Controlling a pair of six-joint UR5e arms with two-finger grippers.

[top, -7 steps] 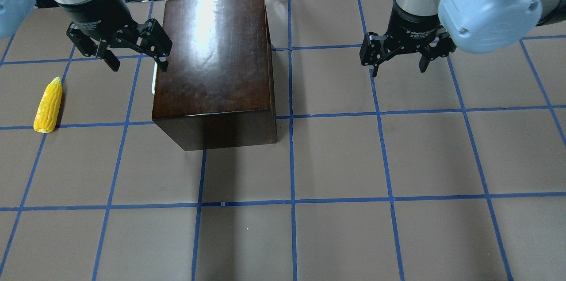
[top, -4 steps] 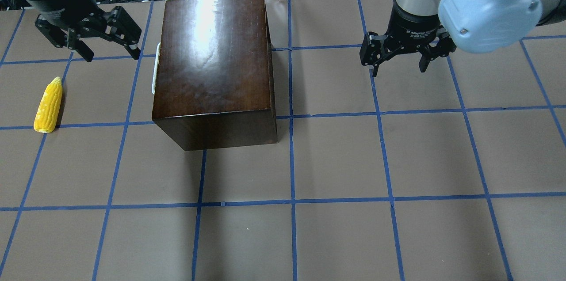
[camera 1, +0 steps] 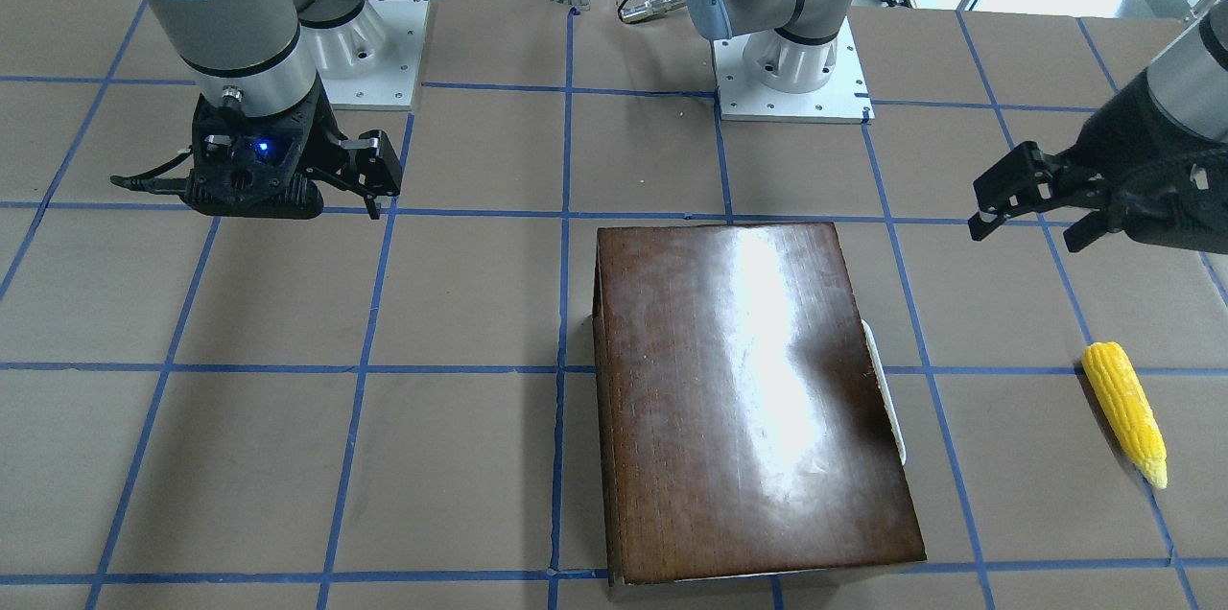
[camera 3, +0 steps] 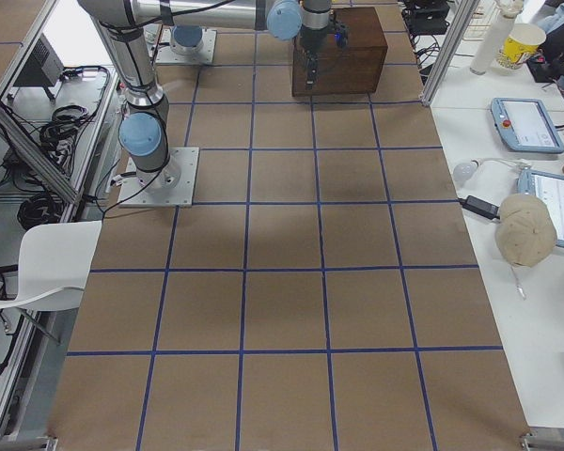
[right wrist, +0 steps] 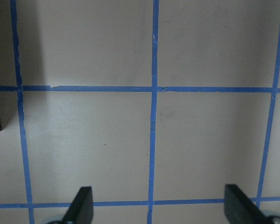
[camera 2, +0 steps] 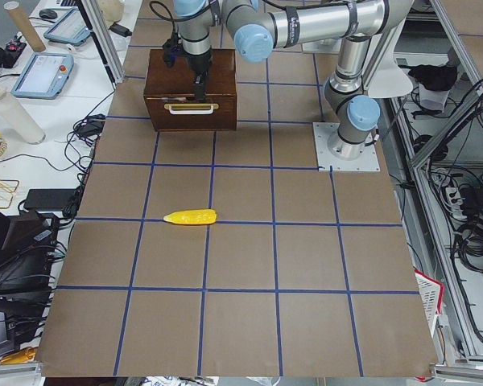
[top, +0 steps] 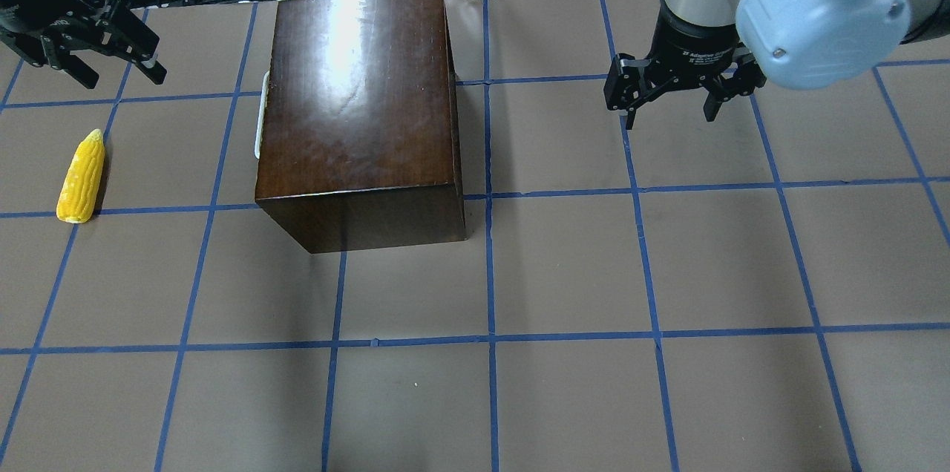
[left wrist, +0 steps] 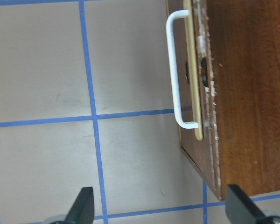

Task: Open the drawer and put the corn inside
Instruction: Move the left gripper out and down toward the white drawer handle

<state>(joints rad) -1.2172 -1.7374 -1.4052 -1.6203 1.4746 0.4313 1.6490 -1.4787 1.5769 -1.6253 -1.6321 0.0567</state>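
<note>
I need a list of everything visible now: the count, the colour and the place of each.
wooden box: one, dark brown, on the table, left of centre.
drawer handle: one, whitish, on the box's side facing the corn.
corn: one, yellow, lying on the table left of the box.
table: one, brown with blue tape grid.
chair: one, white, beside the table.
left end effector: one, black, open, above the table left of the box.
right end effector: one, black, open, right of the box.

Brown, blue-gridded table (top: 564,264), white chair (camera 3: 49,261) beside it
</note>
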